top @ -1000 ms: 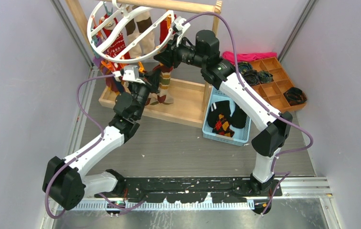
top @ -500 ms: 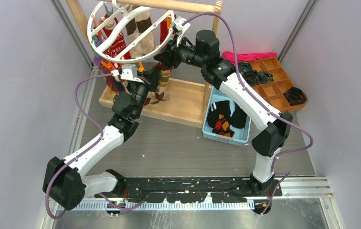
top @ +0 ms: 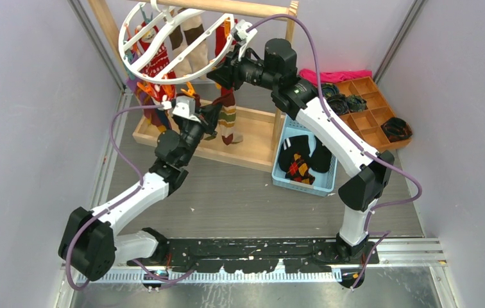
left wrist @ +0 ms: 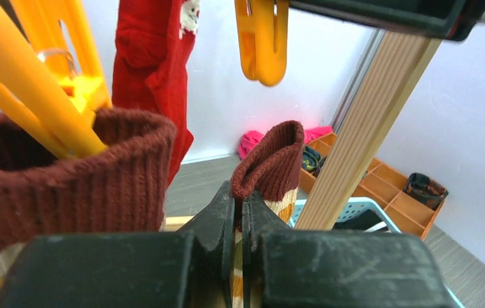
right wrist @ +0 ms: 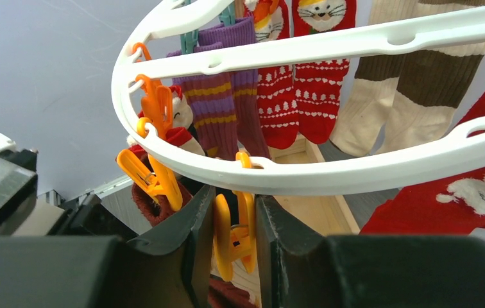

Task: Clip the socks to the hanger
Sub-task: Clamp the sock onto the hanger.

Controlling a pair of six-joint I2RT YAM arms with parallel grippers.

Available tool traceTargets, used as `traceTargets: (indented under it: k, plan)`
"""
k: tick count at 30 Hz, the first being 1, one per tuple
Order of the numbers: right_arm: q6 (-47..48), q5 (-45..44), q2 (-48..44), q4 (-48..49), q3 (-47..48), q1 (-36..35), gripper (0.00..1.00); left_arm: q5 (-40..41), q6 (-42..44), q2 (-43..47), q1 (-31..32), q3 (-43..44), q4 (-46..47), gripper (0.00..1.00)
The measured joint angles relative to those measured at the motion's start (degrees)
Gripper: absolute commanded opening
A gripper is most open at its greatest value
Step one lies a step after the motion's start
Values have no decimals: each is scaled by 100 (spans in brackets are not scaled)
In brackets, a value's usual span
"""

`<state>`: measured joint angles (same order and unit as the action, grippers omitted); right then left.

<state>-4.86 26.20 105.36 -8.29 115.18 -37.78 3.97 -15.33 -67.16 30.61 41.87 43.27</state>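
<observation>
A white round hanger [top: 138, 68] hangs from the wooden rail, with several socks clipped to it. My left gripper [top: 212, 115] is shut on the maroon cuff of a striped sock [top: 229, 125], which hangs below the ring's near edge. In the left wrist view the cuff [left wrist: 272, 160] sticks up from between the fingers [left wrist: 221, 212], just under an orange clip [left wrist: 261, 42]. My right gripper [right wrist: 235, 205] is shut on that orange clip [right wrist: 247, 234] under the ring [right wrist: 330, 173]. A matching maroon cuff [right wrist: 145, 202] hangs from a neighbouring orange clip [right wrist: 153, 176].
The wooden rack's post [top: 283, 83] and base tray [top: 253, 138] stand right beside both grippers. A blue basket [top: 281, 176] of dark socks sits to the right. Further right are a brown divided tray [top: 371, 122] and a pink cloth [top: 333, 75].
My left gripper has moved right and slightly down with the striped sock, which now hangs further right. The hanger ring has tipped up a little. The right gripper stays at the clip.
</observation>
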Motion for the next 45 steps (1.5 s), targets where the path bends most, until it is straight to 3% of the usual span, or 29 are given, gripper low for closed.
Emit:
traceTargets:
  k: [8,19,23,32,45]
  plan:
    - [-4,33,0,-2,0,0,4,-190,444,-221,0,-173,514,0]
    - [-52,195,-2,11,0,0,4,-229,1773,-1215,0,-358,2723,0]
    - [-96,254,0,31,0,0,3,-299,2234,-1534,0,-400,3038,0]
    - [-140,439,-2,103,-13,52,3,-195,2632,-1543,0,-398,3322,0]
    - [-140,595,-127,149,-98,87,2,31,1478,-551,0,-199,1982,0]
